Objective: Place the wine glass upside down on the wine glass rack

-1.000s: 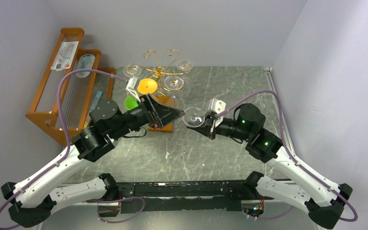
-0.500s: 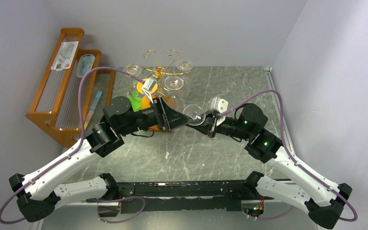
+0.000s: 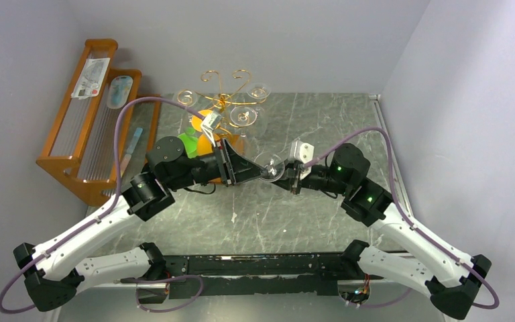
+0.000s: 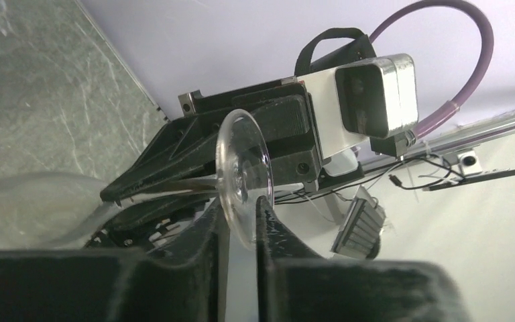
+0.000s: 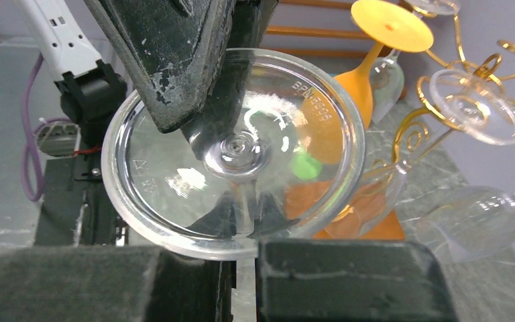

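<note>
At five o'clock from the wine glass rack (image 3: pixel 224 100), the right gripper (image 5: pixel 245 251) clamps the wine glass (image 5: pixel 235 151) by its stem; the left gripper (image 4: pixel 240 204) straddles the foot, whether pinching it I cannot tell.

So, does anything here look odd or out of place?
Only one thing: a clear wine glass is held upside down in mid-air, between both arms. The right tool pinches its stem while the left tool straddles its round foot. Nothing looks spilled or broken.
</note>
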